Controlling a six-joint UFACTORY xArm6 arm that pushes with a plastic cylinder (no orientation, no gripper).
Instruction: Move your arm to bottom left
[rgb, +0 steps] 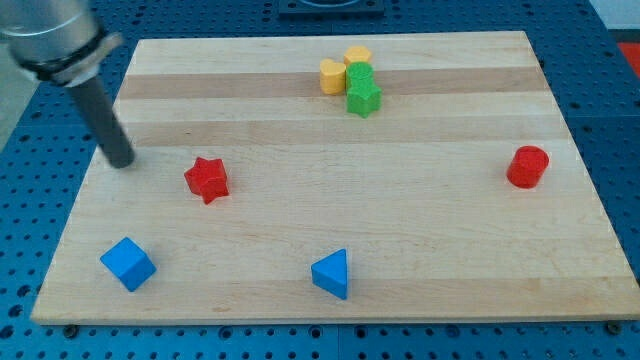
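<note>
1. Nearest the view's bottom I see a blue triangular block (332, 273) just left of centre, and a blue cube (128, 264) in the bottom-left part of the wooden tabletop (420, 200).
2. A red star block (207, 179) lies above and to the right of the blue cube, well apart from it.
3. My tip (121, 161) rests on the tabletop at the view's left, near the red star's left side but not touching it, and well above the blue cube.
4. The rod carries no fingers, so I have nothing spread or pressed together to report.
5. A red cylinder (527, 166) stands alone near the view's right edge.
6. At the view's top, a cluster sits tight together: a yellow block (332, 76), a second yellow block (358, 55) just to its right and higher, a green block (360, 73), and a green star block (364, 98) below it. I cannot tell the exact shapes of the first three.
</note>
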